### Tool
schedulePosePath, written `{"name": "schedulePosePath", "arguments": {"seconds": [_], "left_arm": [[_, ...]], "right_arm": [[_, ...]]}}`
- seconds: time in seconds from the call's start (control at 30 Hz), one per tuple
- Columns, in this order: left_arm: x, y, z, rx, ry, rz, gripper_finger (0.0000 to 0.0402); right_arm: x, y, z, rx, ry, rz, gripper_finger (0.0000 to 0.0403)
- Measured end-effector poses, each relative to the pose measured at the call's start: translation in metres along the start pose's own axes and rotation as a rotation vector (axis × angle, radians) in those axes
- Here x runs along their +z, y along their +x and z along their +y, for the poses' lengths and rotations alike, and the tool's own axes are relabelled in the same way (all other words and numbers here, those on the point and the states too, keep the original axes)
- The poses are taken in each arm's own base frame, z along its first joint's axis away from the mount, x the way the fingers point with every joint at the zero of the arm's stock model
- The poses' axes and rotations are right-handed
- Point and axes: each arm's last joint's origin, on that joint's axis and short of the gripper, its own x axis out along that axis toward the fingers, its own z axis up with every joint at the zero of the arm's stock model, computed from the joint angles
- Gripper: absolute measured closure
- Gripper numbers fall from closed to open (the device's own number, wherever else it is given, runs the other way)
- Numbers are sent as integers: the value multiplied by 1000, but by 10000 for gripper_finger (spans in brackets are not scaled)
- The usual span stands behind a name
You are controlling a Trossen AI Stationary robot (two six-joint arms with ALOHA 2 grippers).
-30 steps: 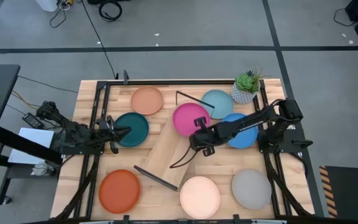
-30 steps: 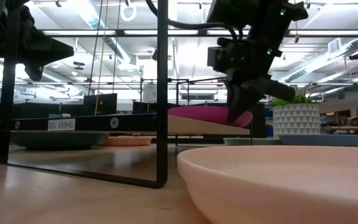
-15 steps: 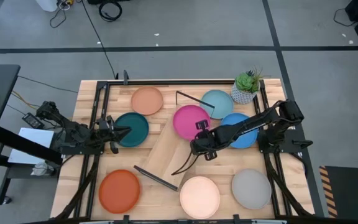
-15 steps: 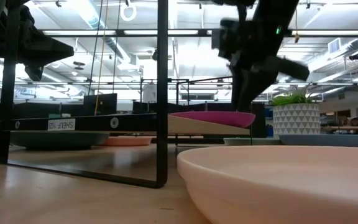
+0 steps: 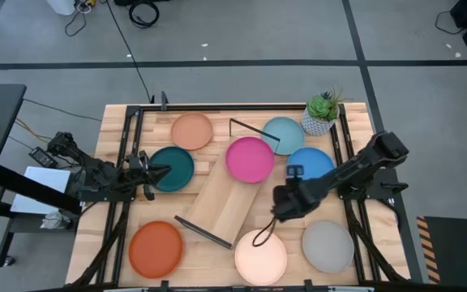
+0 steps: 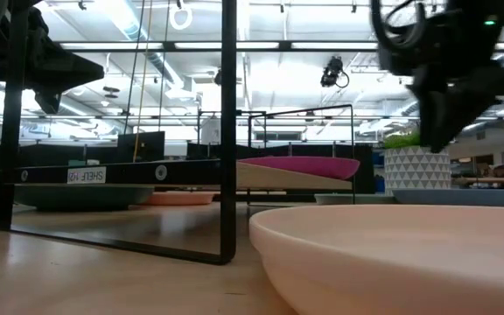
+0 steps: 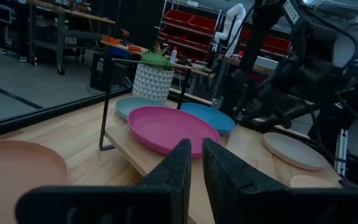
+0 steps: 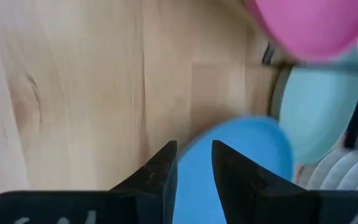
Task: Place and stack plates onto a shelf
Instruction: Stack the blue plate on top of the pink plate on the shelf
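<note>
From above: magenta plate [image 5: 249, 159] resting on the far end of the shelf [image 5: 229, 200], which lies diagonally across the counter [image 5: 217, 113]. Right gripper [image 5: 280, 212] empty, hovering between bright blue plate [image 5: 310, 163] and cream plate [image 5: 260, 256]; finger gap hard to judge here. Left gripper [image 5: 160, 172] parked over dark teal plate [image 5: 173, 168]. Salmon plate [image 5: 191, 130], light blue plate [image 5: 285, 132], orange plate [image 5: 156, 248] and grey plate [image 5: 327, 246] flat on the counter; potted plant [image 5: 321, 114] at the far right corner.

At counter level: magenta plate sitting on the shelf plank, cream rim filling the foreground, right arm up high and blurred.

Left wrist: fingers [image 7: 179, 169] nearly pressed together, holding nothing.

Right wrist: fingers [image 8: 165, 165] slightly spread, nothing between them, bright blue plate beyond.
</note>
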Motion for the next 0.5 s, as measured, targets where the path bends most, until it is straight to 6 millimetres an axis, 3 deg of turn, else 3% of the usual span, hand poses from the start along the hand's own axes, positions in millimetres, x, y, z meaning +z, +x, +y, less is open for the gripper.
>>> {"name": "schedulePosePath", "arguments": {"seconds": [0.2, 0.5], "left_arm": [[0, 0, 0, 0, -1, 0, 356], [0, 0, 0, 0, 0, 0, 356]], "right_arm": [[-35, 7, -8, 98, 174, -7, 286], [-61, 47, -9, 139, 290, 92, 275]]}}
